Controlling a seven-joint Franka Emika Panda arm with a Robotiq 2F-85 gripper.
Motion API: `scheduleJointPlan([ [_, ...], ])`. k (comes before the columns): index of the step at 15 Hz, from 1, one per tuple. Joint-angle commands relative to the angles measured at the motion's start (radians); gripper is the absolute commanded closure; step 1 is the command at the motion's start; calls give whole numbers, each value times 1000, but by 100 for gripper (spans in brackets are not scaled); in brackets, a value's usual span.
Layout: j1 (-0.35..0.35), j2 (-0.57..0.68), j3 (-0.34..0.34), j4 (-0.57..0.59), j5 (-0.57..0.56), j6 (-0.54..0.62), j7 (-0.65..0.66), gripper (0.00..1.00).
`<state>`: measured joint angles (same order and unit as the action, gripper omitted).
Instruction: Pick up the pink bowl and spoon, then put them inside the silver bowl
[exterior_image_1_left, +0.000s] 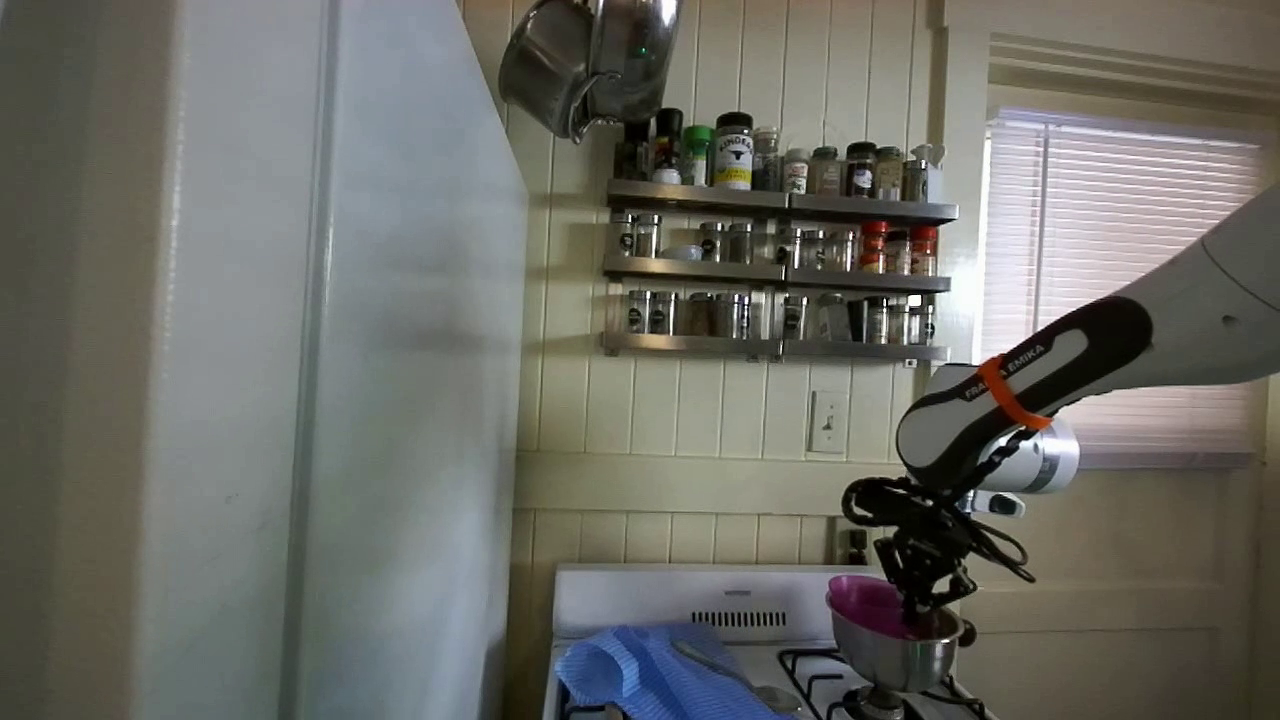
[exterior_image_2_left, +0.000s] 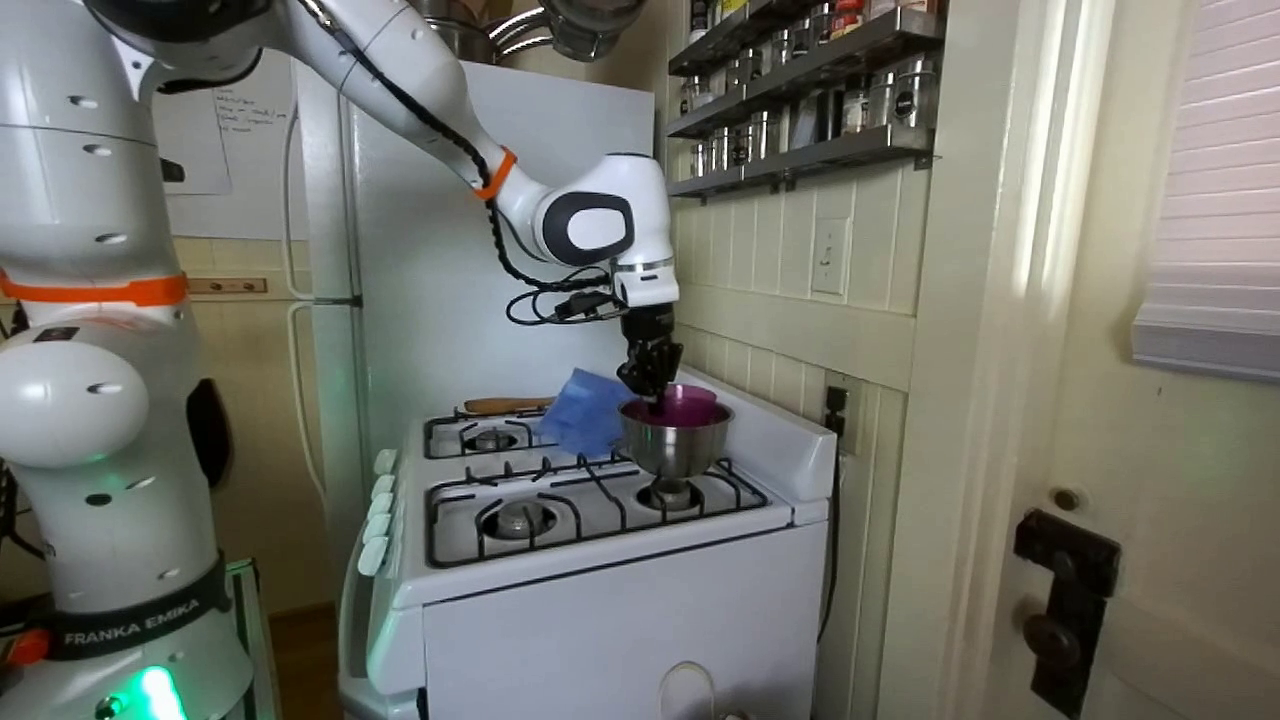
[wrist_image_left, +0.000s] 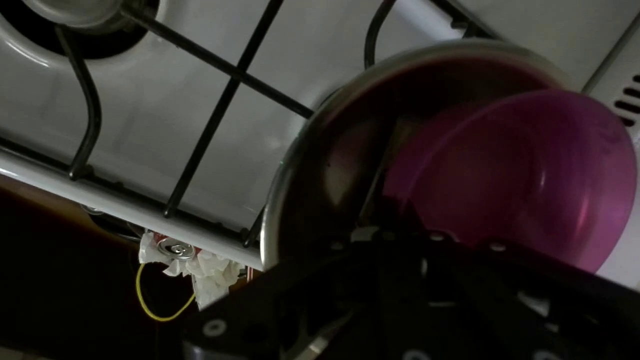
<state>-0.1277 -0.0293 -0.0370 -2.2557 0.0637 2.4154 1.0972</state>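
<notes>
About half done, by my reading. The pink bowl (wrist_image_left: 510, 170) sits tilted inside the silver bowl (exterior_image_2_left: 675, 450), which stands over a burner (exterior_image_2_left: 670, 492) of the gas stove (exterior_image_2_left: 610, 600); in both exterior views part of the pink rim rises above the steel one. The gripper (exterior_image_1_left: 912, 610) reaches down to the pink rim, drawn narrow; it looks to be pinching that rim, though the contact is dark in the wrist view. Whether the pink bowl touches bottom, cannot tell. The spoon (exterior_image_1_left: 738, 677) is not in yet: in an exterior view it lies on the blue cloth (exterior_image_1_left: 635, 665), apart from both bowls. Left, I judge: release, lift clear, fetch the spoon, lower it in.
</notes>
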Motion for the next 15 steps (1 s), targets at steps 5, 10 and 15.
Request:
scheduleJointPlan([
  [5,17,-12,-18,-24,61,-3,78,99],
  [10,24,-41,-14,-39,68,2,107,57],
  [15,30,-116,0,-80,26,14,163,19],
])
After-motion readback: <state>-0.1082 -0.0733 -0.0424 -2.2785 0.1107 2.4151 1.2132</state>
